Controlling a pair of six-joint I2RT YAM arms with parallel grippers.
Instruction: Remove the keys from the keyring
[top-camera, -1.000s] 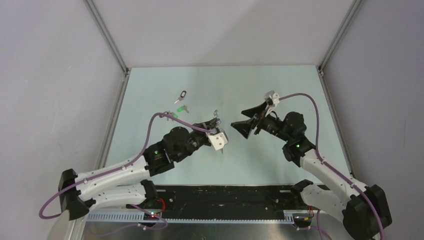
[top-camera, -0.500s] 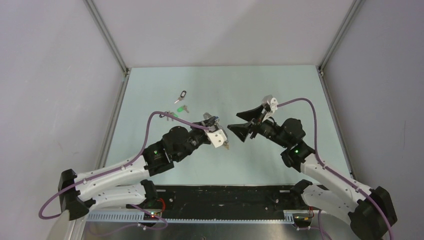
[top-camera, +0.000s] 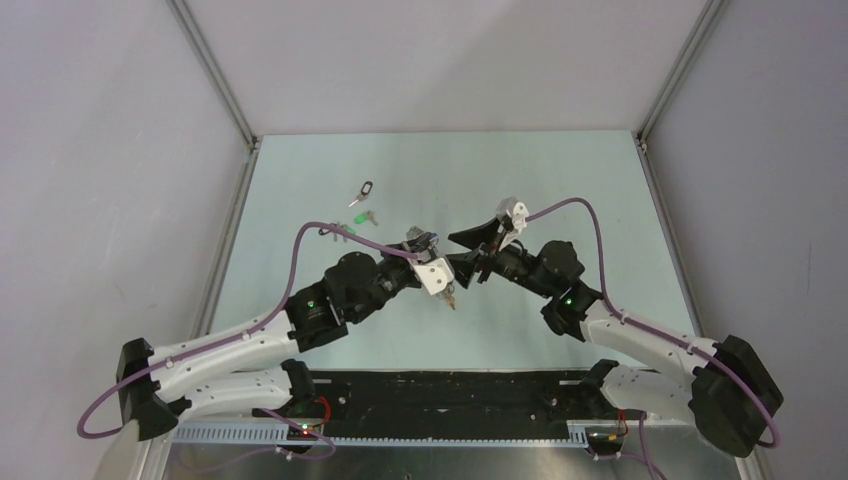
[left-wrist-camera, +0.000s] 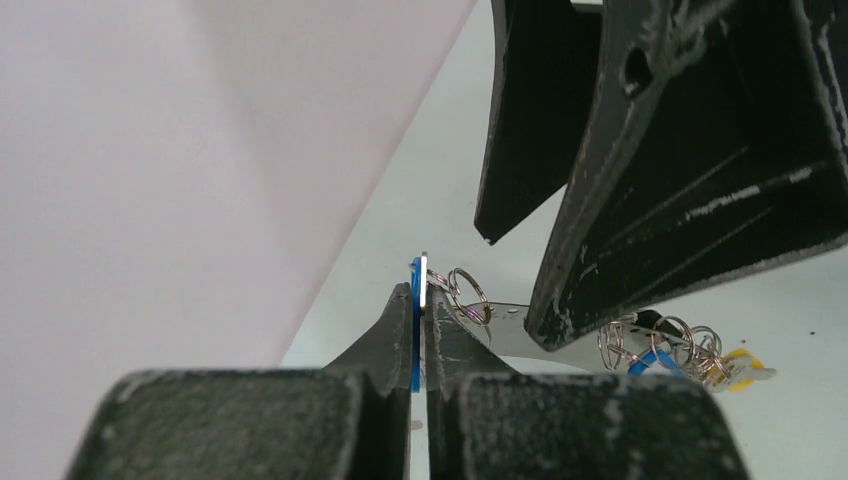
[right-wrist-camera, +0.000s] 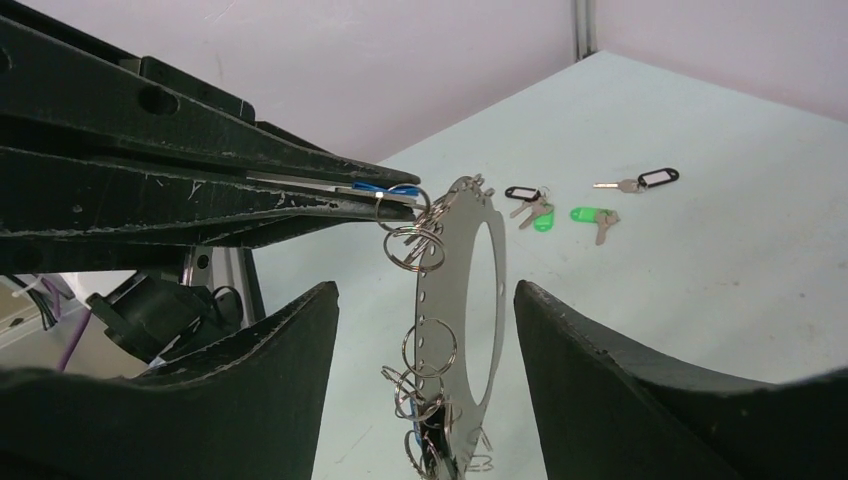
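Observation:
The keyring is a flat silvery loop fringed with small split rings. It hangs edge-on from my left gripper, which is shut on a blue key tag at the ring's top. More keys, blue and yellow, bunch at its lower end. My right gripper is open, one finger on each side of the hanging keyring, not touching it. In the top view the left gripper and right gripper meet at mid-table, with the bunch dangling below.
Loose keys lie on the table behind the left arm: one with a black tag, one with a green tag, and another beside the purple cable. They also show in the right wrist view. Walls enclose the table.
My right gripper has moved left and closed the gap to the left gripper, so its open fingers now straddle the keyring. The left gripper stayed in place, still clamped.

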